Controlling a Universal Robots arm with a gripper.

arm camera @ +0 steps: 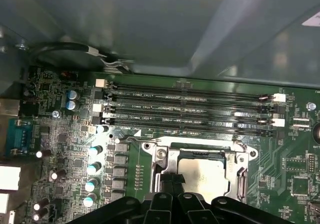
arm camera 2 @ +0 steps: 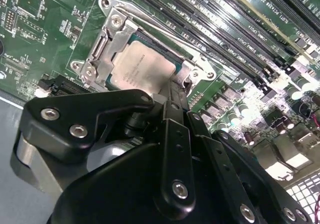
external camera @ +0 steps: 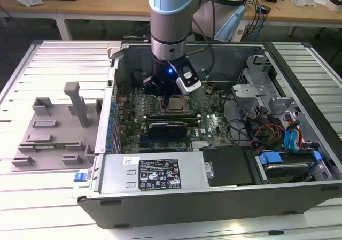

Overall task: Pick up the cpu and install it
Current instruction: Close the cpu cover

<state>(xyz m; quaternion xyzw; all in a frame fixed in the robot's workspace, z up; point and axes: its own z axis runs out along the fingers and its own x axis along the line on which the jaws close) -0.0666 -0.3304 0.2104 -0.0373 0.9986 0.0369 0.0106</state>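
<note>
Hand sits low over the socket frame inside the open computer case, its front end right at the cpu's near edge. I can't tell if they touch. Cpu lies flat in the frame on the green motherboard, beside the memory slots. Its top is square, matte silvery, with faint print. The hand is shut, and it grips nothing.
</note>
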